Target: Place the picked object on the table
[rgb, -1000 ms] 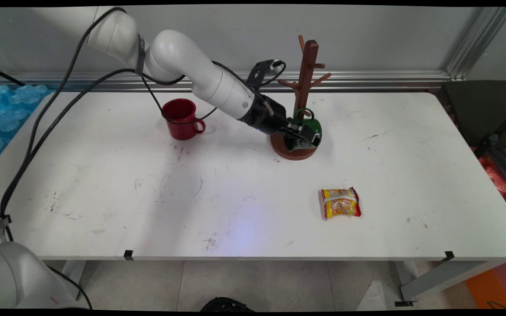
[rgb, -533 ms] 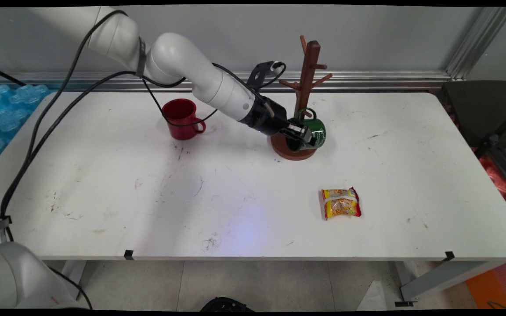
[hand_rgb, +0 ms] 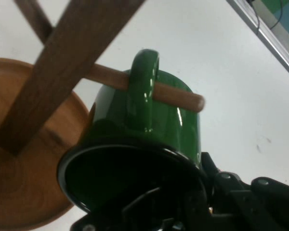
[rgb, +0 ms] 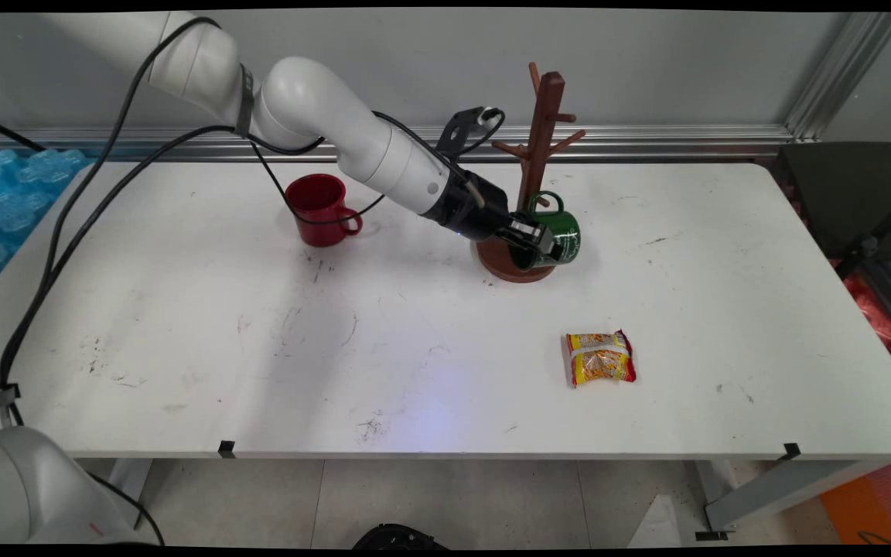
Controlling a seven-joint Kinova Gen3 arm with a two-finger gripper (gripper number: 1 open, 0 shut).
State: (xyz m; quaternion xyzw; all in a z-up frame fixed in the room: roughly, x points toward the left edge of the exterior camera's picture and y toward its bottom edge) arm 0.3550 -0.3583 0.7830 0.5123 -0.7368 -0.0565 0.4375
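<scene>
My gripper (rgb: 532, 240) is shut on the rim of a green mug (rgb: 559, 236), one finger inside it. The mug lies tilted on its side beside the brown wooden mug tree (rgb: 540, 131), just above the tree's round base (rgb: 501, 263). In the hand view the green mug (hand_rgb: 149, 130) fills the middle, and its handle (hand_rgb: 142, 82) is threaded over a low peg (hand_rgb: 176, 96) of the tree. The trunk (hand_rgb: 62, 62) runs up to the right. My gripper (hand_rgb: 192, 211) shows at the bottom edge.
A red mug (rgb: 320, 209) stands upright to the left of the tree, with a black cable hanging in front of it. A yellow and red snack packet (rgb: 600, 358) lies on the table nearer the front. Blue packing material (rgb: 16, 186) sits off the table's left edge.
The gripper has carried the green mug to the right and slightly up, away from the tree's base. Its handle now sits further along the low peg.
</scene>
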